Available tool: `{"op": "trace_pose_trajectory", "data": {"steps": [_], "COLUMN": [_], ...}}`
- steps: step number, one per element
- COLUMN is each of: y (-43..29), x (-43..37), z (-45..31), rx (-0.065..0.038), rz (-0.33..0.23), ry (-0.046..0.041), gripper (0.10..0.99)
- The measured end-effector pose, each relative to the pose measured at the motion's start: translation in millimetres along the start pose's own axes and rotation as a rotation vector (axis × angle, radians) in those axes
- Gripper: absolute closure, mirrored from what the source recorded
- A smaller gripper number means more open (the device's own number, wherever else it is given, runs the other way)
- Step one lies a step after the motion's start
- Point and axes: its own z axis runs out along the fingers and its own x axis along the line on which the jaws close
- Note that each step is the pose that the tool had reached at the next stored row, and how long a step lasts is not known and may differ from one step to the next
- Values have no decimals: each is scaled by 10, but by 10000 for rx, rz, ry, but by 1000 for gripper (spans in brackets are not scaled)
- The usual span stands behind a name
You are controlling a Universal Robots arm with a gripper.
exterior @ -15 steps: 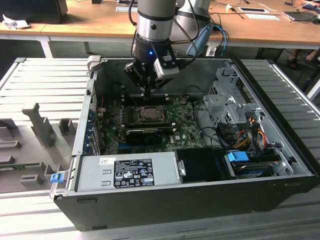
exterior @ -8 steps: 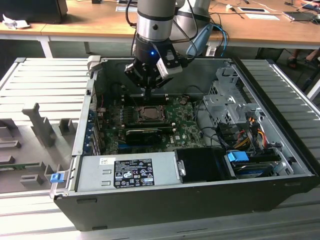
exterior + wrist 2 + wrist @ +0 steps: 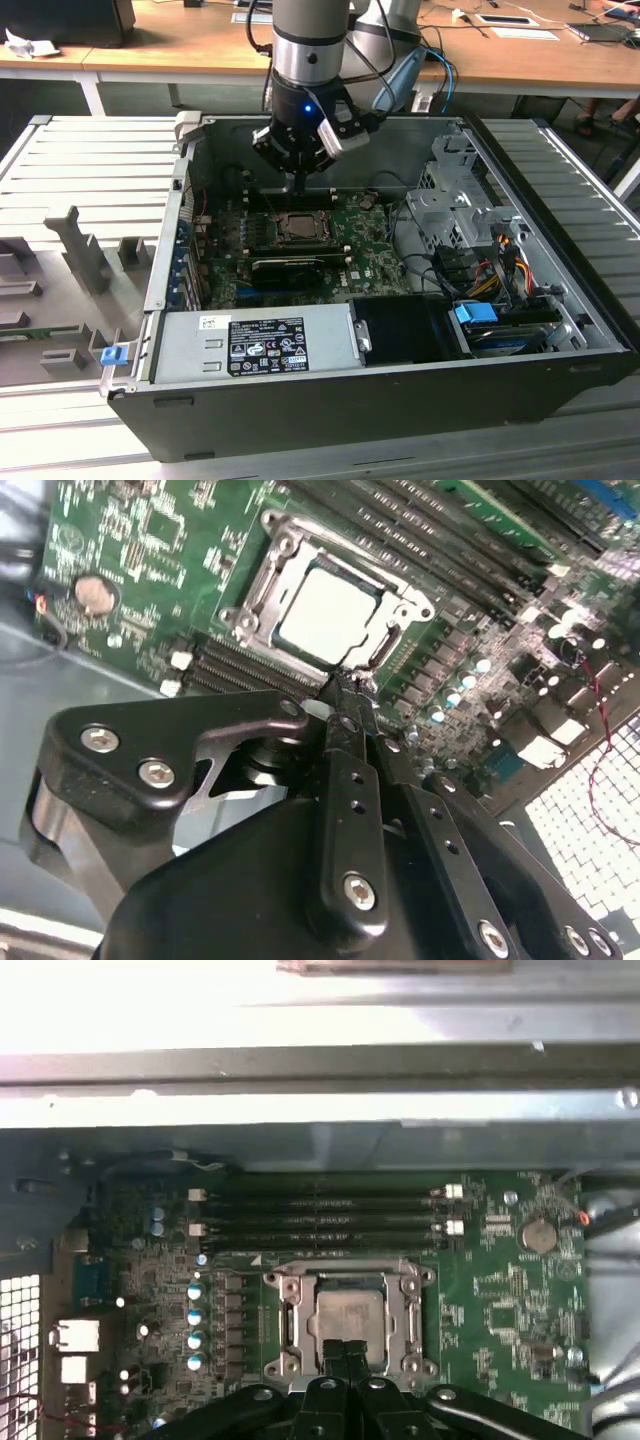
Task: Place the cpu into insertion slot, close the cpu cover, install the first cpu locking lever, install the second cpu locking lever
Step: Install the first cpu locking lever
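Observation:
The cpu (image 3: 325, 615) lies flat in the insertion slot (image 3: 298, 228) on the green board, its silvery face up. Around it the cpu cover (image 3: 262, 572) lies down as a silver frame. My gripper (image 3: 345, 685) is shut, its two black fingers pressed together. The tips stand right at the socket's edge beside a curved wire lever end (image 3: 378, 652); whether they touch it I cannot tell. In the first wrist view the fingertips (image 3: 343, 1353) overlap the near edge of the cpu (image 3: 350, 1310) and cover (image 3: 290, 1312). In the exterior view the gripper (image 3: 298, 186) hangs just behind the socket.
Black memory slots (image 3: 320, 1222) run beside the socket. A green memory module and the power supply (image 3: 255, 345) lie in front of it. A metal drive cage (image 3: 455, 205) and cables fill the exterior view's right. The case walls (image 3: 165, 250) surround everything.

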Motion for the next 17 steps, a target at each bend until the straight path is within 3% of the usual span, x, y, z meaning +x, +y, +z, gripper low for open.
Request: {"op": "trace_pose_trajectory", "data": {"steps": [2, 4, 17], "y": [0, -1, -1], "x": [6, 50, 626], "z": [4, 12, 118], "rx": [0, -11, -141], "rz": [-100, -128, -199], "ry": [-74, -79, -98], "gripper": [980, 980, 980]}}
